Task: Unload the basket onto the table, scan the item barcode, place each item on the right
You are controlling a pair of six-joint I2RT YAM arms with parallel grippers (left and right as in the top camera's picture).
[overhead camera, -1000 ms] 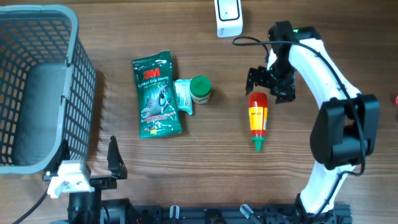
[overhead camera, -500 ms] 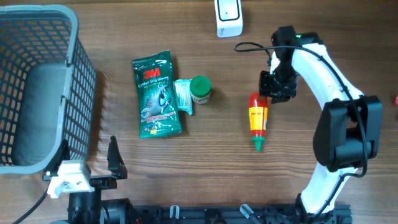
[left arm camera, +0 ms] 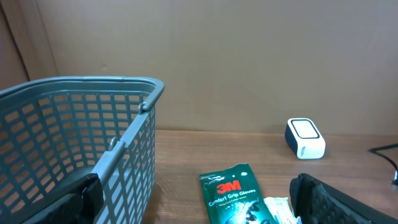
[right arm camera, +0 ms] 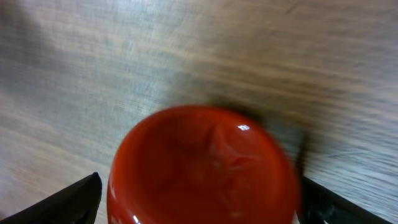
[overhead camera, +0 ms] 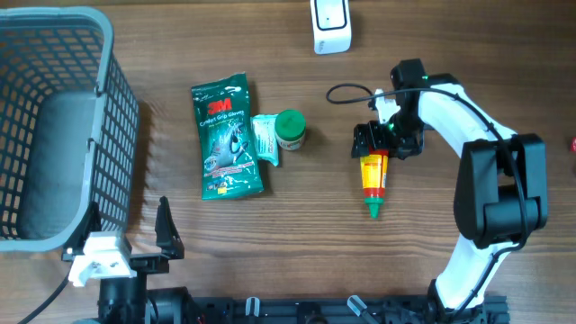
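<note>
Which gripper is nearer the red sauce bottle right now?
Right. The right gripper straddles the bottle at its red base, jaws open; the left gripper sits far off by the basket.

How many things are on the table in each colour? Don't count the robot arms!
Green: 3 (3M gloves packet, small packet, green-lidded jar)
Red: 2 (sauce bottle, red thing at the right edge)
White: 1 (scanner)
Grey: 1 (basket)
Total: 7
</note>
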